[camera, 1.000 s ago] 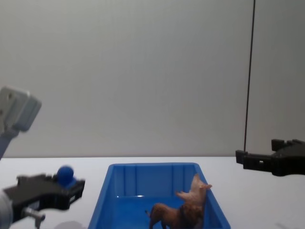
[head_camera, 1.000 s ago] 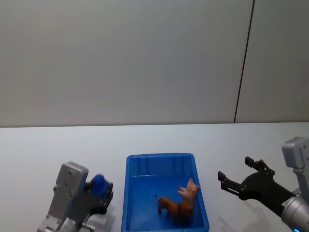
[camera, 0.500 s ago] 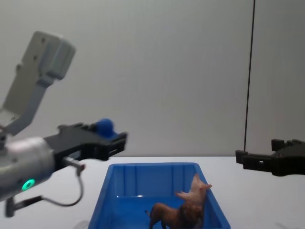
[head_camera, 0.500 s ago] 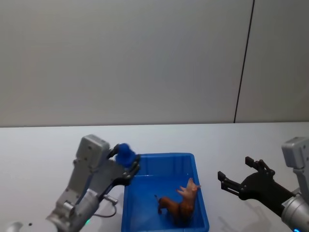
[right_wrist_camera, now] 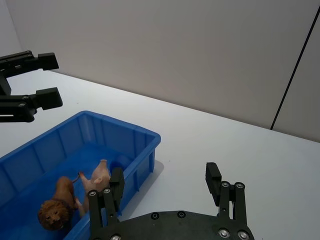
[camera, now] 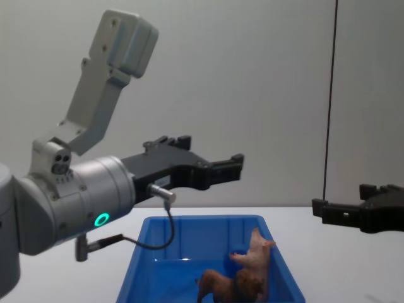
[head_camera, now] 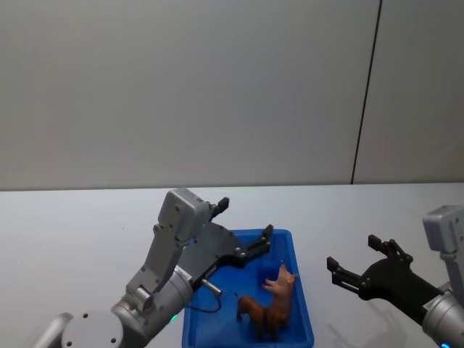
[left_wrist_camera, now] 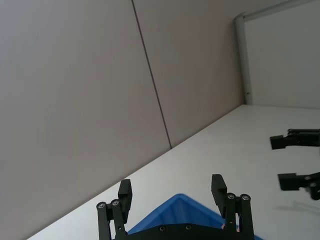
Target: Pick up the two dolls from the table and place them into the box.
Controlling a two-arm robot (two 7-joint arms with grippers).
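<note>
The left tool (head_camera: 245, 228), fingers spread wide and empty, hovers above the blue box (head_camera: 210, 319) holding the pig (head_camera: 281, 284) and lion (head_camera: 262, 316), while the right tool (head_camera: 360, 266), also wide, sits beside the box over the desk (head_camera: 65, 232).

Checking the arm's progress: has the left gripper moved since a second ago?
Yes. The left gripper has swung from the table left of the box up and rightward, and now hangs open above the box's far end.
</note>
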